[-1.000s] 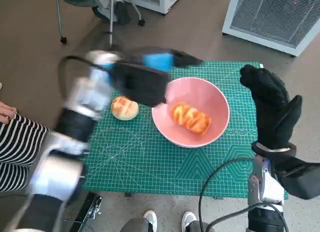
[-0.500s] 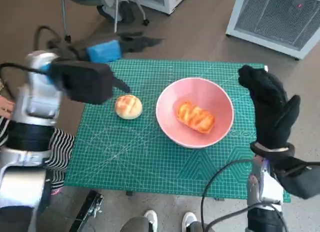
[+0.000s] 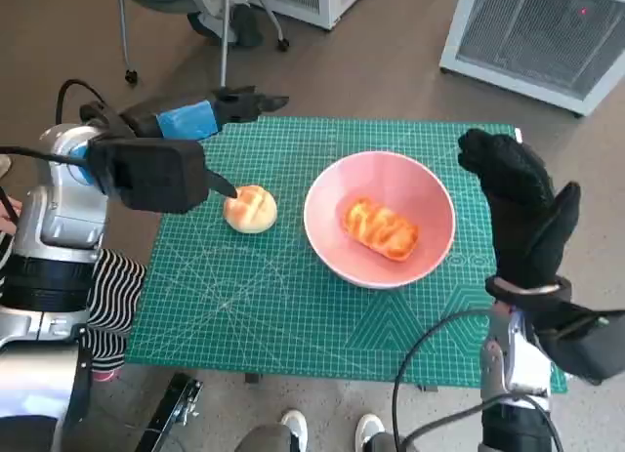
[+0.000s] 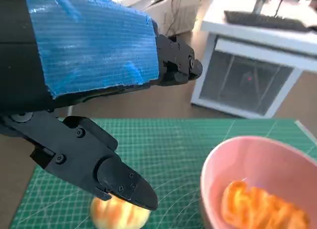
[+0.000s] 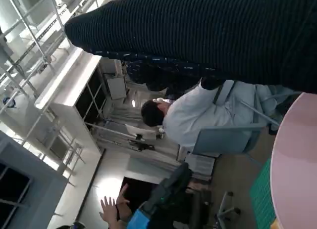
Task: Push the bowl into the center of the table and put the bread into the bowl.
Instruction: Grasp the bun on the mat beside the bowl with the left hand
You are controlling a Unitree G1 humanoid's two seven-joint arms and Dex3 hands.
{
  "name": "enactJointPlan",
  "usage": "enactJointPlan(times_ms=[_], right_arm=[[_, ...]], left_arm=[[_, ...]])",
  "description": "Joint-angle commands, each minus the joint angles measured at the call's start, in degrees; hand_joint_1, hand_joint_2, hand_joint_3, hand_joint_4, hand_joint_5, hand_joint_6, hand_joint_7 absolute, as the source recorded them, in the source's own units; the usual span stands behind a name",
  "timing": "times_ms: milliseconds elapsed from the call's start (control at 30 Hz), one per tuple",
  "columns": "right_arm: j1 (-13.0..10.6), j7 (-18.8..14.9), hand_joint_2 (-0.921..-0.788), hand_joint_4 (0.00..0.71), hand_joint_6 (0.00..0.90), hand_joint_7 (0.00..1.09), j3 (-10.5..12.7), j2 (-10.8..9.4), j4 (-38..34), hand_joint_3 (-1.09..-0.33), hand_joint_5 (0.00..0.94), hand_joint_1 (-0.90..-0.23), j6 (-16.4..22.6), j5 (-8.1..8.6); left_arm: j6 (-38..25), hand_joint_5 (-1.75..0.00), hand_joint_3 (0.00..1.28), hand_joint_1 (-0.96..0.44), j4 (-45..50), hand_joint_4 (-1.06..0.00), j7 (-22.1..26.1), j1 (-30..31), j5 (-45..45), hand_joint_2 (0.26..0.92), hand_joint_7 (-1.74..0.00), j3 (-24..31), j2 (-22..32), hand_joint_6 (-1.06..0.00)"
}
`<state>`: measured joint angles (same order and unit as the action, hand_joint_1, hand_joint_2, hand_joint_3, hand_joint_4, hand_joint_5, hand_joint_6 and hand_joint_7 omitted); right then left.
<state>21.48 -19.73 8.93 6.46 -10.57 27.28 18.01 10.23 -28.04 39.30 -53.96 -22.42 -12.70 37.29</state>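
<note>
Hovering well above and beyond the bun, the left hand holds nothing, its fingers spread; the thumb tip in the left wrist view sits right over the bun's top. The bun lies below the hand and slightly toward the robot, on the green mat, just beside the pink bowl on the hand's right. Bun is round, no long axis to speak of. Left hand is clearly the nearer one.

Right hand stands upright at the right side of the bowl, gloved, empty, fingers extended, near the rim but I cannot tell if it touches.

Bowl sits about mid-counter and already contains one glazed loaf, long axis slanting across the bowl. Judgement: bowl push looks done; the round bun is the piece left out.

Room: bare floor around the counter, a white grille unit beyond, chair legs past the left hand, a person's striped sleeve by the left arm.
</note>
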Motion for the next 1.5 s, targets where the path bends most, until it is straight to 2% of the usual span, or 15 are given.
enactJointPlan(times_ms=[33, 467, 767, 1033, 1200, 1267, 1300, 1333, 1367, 1400, 1433, 1467, 1500], right_arm=[[-0.5, -0.9, -0.921, 0.161, 0.054, 0.38, 0.1, 0.4, -0.8, -0.705, 0.002, -0.700, -1.4, 0.79], [-1.1, -1.8, -0.921, 0.157, 0.053, 0.38, 0.6, 1.1, 0.9, -0.706, 0.000, -0.710, -2.9, 1.08], [-1.8, -2.0, -0.921, 0.155, 0.053, 0.38, 0.8, 1.7, 2.2, -0.706, 0.000, -0.706, -3.0, 1.02], [-2.1, -2.3, -0.921, 0.136, 0.052, 0.38, 1.3, 2.1, 2.8, -0.706, 0.000, -0.705, -3.1, 1.38], [-2.4, -2.0, -0.921, 0.134, 0.051, 0.38, 1.3, 2.2, 3.3, -0.706, 0.000, -0.705, -3.0, 1.19], [-2.4, -1.9, -0.921, 0.134, 0.051, 0.38, 1.3, 2.2, 3.4, -0.706, 0.000, -0.705, -3.0, 1.08], [-2.5, -1.8, -0.921, 0.134, 0.051, 0.38, 1.3, 2.2, 3.5, -0.706, 0.000, -0.705, -2.9, 1.06], [-2.5, -1.8, -0.921, 0.134, 0.051, 0.38, 1.3, 2.2, 3.5, -0.706, 0.001, -0.705, -2.8, 1.01], [-2.5, -1.8, -0.921, 0.137, 0.051, 0.38, 1.3, 2.2, 3.5, -0.706, 0.002, -0.705, -2.8, 0.98], [-2.5, -1.7, -0.921, 0.138, 0.050, 0.38, 1.4, 2.2, 3.5, -0.706, 0.002, -0.705, -2.7, 0.95], [-2.5, -1.7, -0.921, 0.139, 0.050, 0.38, 1.4, 2.2, 3.5, -0.706, 0.003, -0.705, -2.7, 0.94], [-2.5, -1.6, -0.921, 0.141, 0.050, 0.38, 1.4, 2.2, 3.6, -0.706, 0.003, -0.705, -2.6, 0.85], [-2.6, -1.6, -0.921, 0.141, 0.050, 0.38, 1.4, 2.2, 3.6, -0.707, 0.004, -0.704, -2.6, 0.81]], left_arm=[[0.4, -0.01, 0.00, -0.33, -4.4, -0.04, -1.9, -0.1, -2.6, 0.741, -0.02, -2.6, -1.2, -0.21], [2.3, 0.00, 0.00, -0.37, -22.1, -0.06, -8.7, -4.1, -8.7, 0.741, -0.01, -9.0, -6.5, -0.21], [-0.3, 0.00, 0.00, -0.39, -33.6, -0.06, -13.0, -7.7, -13.4, 0.744, 0.00, -13.3, -10.7, -0.21], [-3.1, 0.00, 0.00, -0.31, -39.4, -0.07, -13.8, -9.2, -13.7, 0.743, -0.01, -14.2, -13.3, -0.22], [-4.0, -0.02, 0.00, -0.24, -41.9, -0.10, -16.6, -9.2, -14.4, 0.741, -0.03, -15.0, -14.4, -0.28], [-4.0, -0.02, 0.00, -0.19, -42.8, -0.20, -18.8, -8.9, -14.9, 0.745, -0.04, -15.4, -14.9, -0.39], [-3.9, -0.07, 0.01, -0.16, -43.1, -0.34, -19.7, -8.8, -15.1, 0.756, -0.07, -15.7, -15.0, -0.47], [-3.6, -0.08, 0.01, -0.16, -43.4, -0.39, -20.8, -8.6, -15.4, 0.761, -0.07, -15.9, -15.1, -0.51], [-3.4, -0.12, 0.01, -0.13, -43.6, -0.52, -21.6, -8.5, -15.5, 0.775, -0.10, -16.1, -15.1, -0.59], [-3.1, -0.13, 0.01, -0.12, -43.7, -0.56, -22.5, -8.4, -15.7, 0.780, -0.11, -16.3, -15.0, -0.63], [-2.8, -0.20, 0.01, -0.09, -43.7, -0.66, -23.2, -8.4, -15.8, 0.798, -0.19, -16.4, -15.0, -0.69], [-2.4, -0.27, 0.00, -0.07, -43.5, -0.70, -23.9, -8.3, -15.8, 0.810, -0.30, -16.4, -14.8, -0.70], [-2.1, -0.42, 0.01, -0.06, -43.4, -0.70, -24.5, -8.2, -15.8, 0.832, -0.48, -16.4, -14.8, -0.70]])
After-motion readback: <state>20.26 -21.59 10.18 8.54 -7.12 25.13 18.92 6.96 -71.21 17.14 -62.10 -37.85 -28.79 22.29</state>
